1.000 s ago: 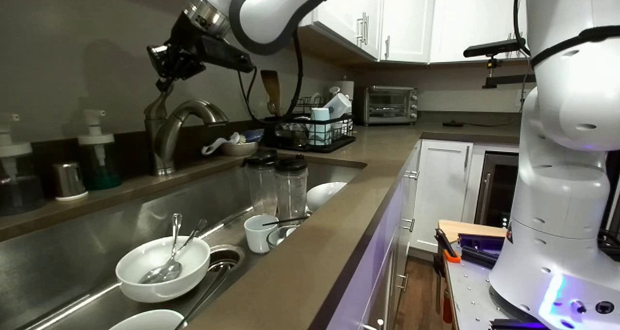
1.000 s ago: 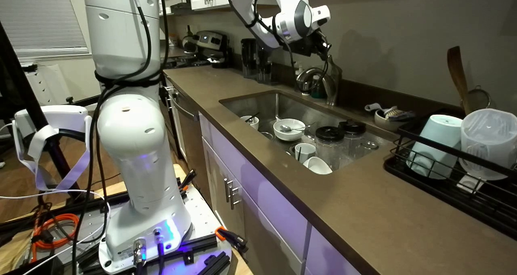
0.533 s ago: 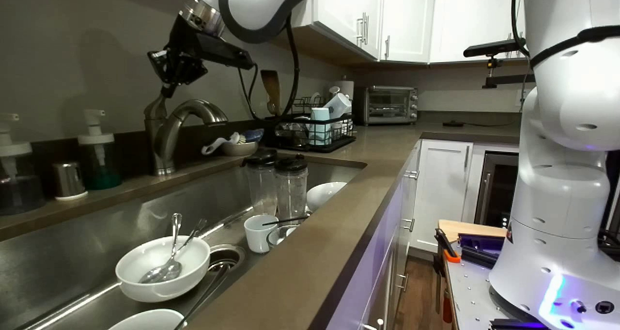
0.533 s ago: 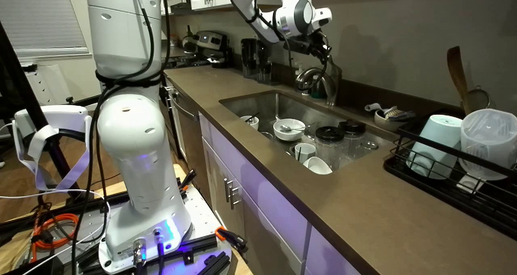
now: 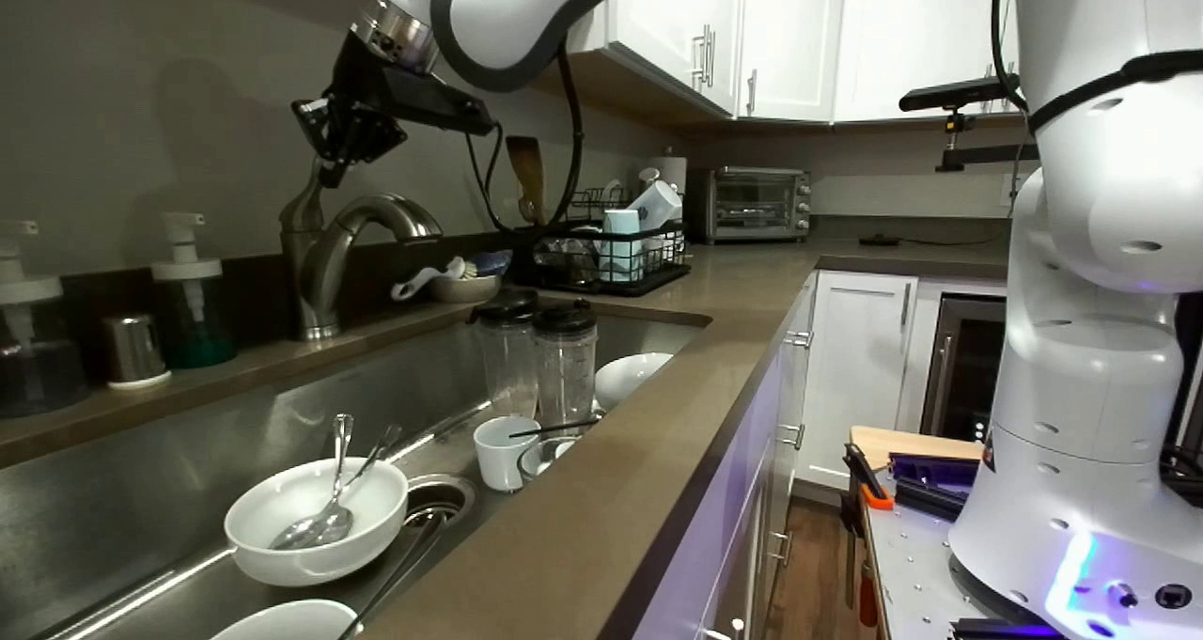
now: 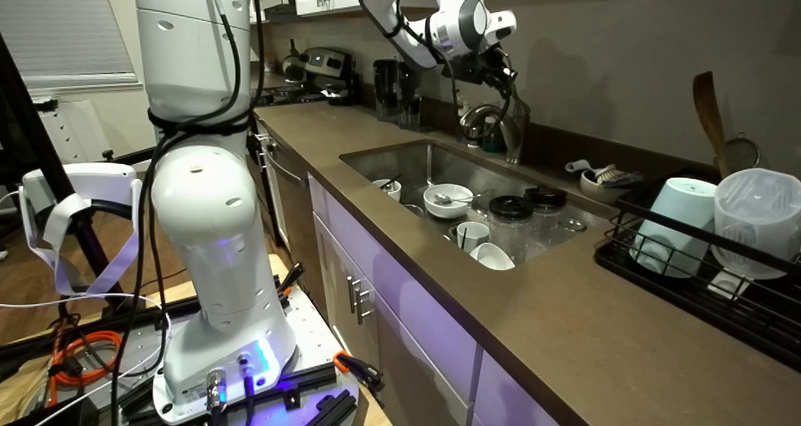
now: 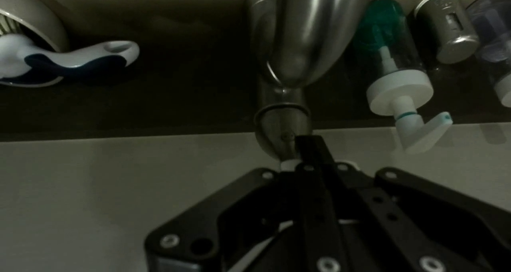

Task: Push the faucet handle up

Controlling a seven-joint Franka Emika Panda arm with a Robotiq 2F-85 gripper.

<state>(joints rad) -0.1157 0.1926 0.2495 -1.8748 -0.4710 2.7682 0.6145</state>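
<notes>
The brushed-metal faucet point(image 5: 322, 278) stands behind the sink. Its handle point(image 5: 303, 213) rises at the back as a cone narrowing to a thin upright lever. My gripper point(image 5: 332, 176) is above the faucet, pointing down, its fingertips close beside the lever's upper end. In the wrist view, the black fingertips of my gripper point(image 7: 314, 148) are together and overlap the right edge of the handle point(image 7: 282, 130). Nothing shows between them. I cannot tell whether they touch the lever. The other exterior angle shows the gripper point(image 6: 508, 91) just above the handle point(image 6: 519, 110), partly covering it.
The faucet spout point(image 5: 376, 210) arches in front of the handle. Soap dispensers point(image 5: 188, 292) stand beside it against the wall. A bowl with a brush point(image 5: 465, 288) sits on the opposite side. The sink holds a white bowl point(image 5: 315, 527), mugs and lidded clear cups point(image 5: 564, 367).
My gripper has moved down slightly and along the wall toward the dish rack. Its fingertips were over the lever's end; now the lever's end shows beside them. The faucet base and spout have not moved.
</notes>
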